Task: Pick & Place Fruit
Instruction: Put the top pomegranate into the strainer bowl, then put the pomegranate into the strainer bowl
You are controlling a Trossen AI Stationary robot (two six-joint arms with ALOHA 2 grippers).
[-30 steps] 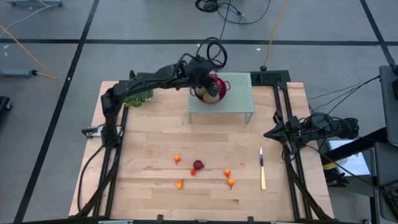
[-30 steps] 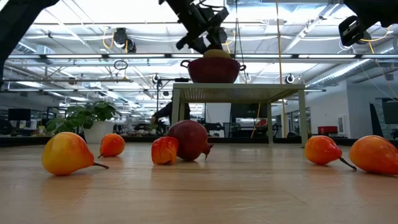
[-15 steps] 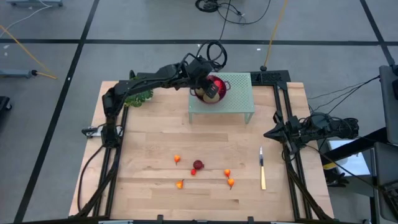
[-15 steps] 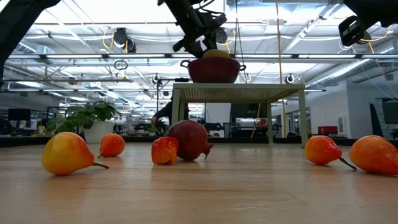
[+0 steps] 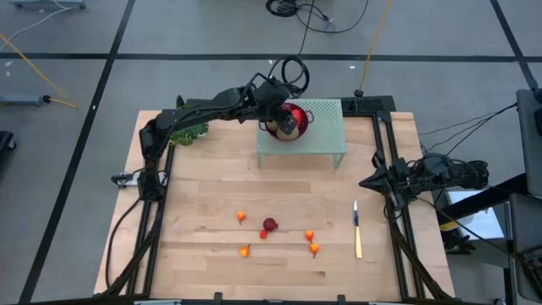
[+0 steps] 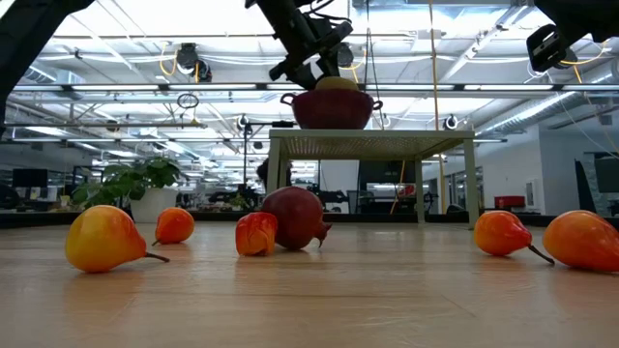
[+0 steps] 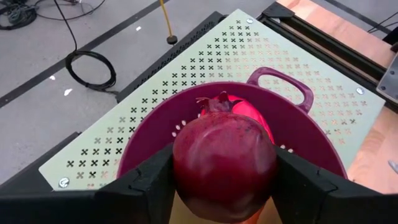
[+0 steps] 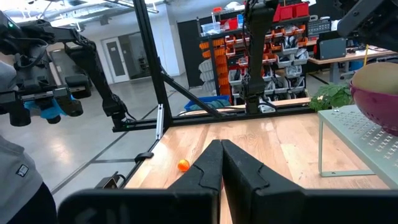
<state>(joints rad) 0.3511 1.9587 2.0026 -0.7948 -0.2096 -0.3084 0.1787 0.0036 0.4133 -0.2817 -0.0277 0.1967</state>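
Note:
A magenta colander bowl (image 7: pixel 298 93) stands on a pale perforated stand (image 5: pixel 326 135) at the table's far side. My left gripper (image 7: pixel 225 168) hangs over the bowl, shut on a dark red ball fruit (image 7: pixel 224 149). A pale oval fruit (image 7: pixel 186 208) shows beneath the ball, inside the bowl. On the near half of the table lie another dark red ball (image 5: pixel 269 224) and several small orange-red fruits (image 5: pixel 246 251). My right gripper (image 8: pixel 221 155) waits shut at the table's right edge (image 5: pixel 366 181). My left gripper has the dark red ball between its two fingers, one against each opposite side (image 7: pixel 181 171). The fingers slant down from the table's left side. The ball's crown points away from the gripper. The ball sits inside the bowl's rim; whether it rests on the pale fruit below, I cannot tell.
A slim knife (image 5: pixel 357 230) lies near the right edge, beside the right arm. A leafy green sprig (image 5: pixel 188 131) sits at the far left under the left arm. Bare wood stretches between the stand and the loose fruits.

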